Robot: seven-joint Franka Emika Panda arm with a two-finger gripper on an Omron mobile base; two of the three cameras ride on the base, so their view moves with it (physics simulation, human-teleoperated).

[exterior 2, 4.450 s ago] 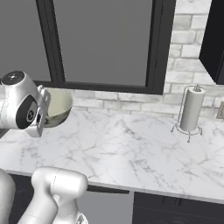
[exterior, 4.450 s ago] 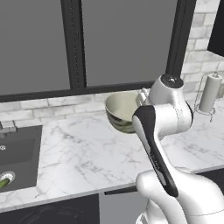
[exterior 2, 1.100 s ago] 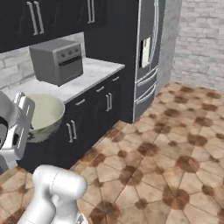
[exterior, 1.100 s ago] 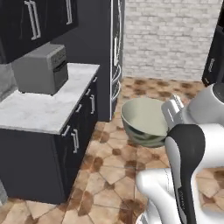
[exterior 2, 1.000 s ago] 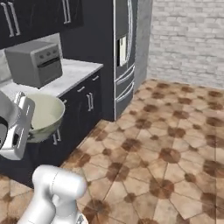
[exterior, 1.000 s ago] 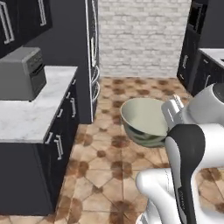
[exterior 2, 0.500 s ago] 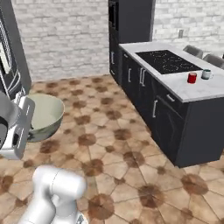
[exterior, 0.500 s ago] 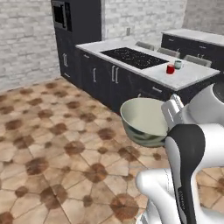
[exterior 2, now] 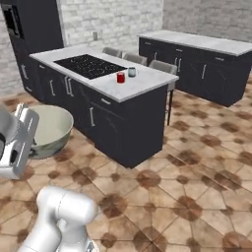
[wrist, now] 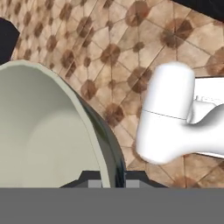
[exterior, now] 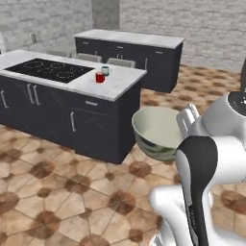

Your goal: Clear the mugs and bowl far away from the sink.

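Whole view changed against half a second ago: the base has turned, not the things. The island table (exterior: 115,84) is now seen nearer, to the left in the left base view, stovetop (exterior: 48,69) on its far-left part.

Bowl (exterior: 156,132) is carried at the same spot beside the arm, held by its rim; the tool (wrist: 107,181) is clamped on that rim, as seen in the hand view, over the tiled floor (exterior: 72,192).

Red mug (exterior: 99,77) and banded mug (exterior: 105,70) are already set on the table's near-right corner, just beside each other and next to the stovetop.

Meaning, as judged: both mugs are cleared, the bowl is the last item, and it is being brought toward the same table.
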